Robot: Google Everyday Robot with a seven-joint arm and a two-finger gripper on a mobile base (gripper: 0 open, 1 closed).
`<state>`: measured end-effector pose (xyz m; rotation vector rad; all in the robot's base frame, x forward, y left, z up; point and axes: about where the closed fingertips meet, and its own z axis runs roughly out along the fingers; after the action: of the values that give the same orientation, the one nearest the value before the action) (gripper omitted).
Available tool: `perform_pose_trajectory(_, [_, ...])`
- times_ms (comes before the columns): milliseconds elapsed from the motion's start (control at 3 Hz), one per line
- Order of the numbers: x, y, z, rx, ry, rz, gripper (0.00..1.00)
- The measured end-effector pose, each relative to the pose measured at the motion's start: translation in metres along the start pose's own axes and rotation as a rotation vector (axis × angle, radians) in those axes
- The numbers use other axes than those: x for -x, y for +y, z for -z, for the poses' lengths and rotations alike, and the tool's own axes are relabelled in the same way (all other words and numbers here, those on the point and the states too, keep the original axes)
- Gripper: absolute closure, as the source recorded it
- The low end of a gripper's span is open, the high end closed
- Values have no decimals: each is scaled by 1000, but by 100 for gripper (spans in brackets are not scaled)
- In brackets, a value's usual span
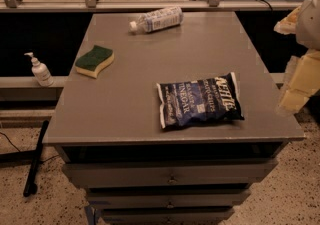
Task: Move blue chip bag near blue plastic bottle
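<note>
The blue chip bag (pixel 200 101) lies flat on the grey table (pixel 125 109), toward the front right, its white lettering facing up. The blue plastic bottle (pixel 156 19) lies on its side at the table's far edge, with its white cap pointing left. My gripper (pixel 296 88) hangs at the right edge of the view, beyond the table's right side and level with the bag. It is apart from the bag and holds nothing that I can see.
A green and yellow sponge (pixel 94 61) lies on the table's left side. A small white pump-dispenser bottle (pixel 40 70) stands on a ledge left of the table. Drawers (pixel 170 176) sit under the tabletop. A black bar (pixel 36 160) leans on the floor at left.
</note>
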<state>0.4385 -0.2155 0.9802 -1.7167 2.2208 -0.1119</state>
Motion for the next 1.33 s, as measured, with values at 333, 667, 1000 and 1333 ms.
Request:
perform_pose_trajectory(333, [0, 0, 0, 0, 0, 0, 0])
perform_pose_trajectory(667, [13, -4, -24, 15, -64, -12, 0])
perform_pose_trajectory(1000, [50, -8, -83, 77, -212, -47, 0])
perform_pose_trajectory(1333, [84, -5, -124, 133, -314, -62, 0])
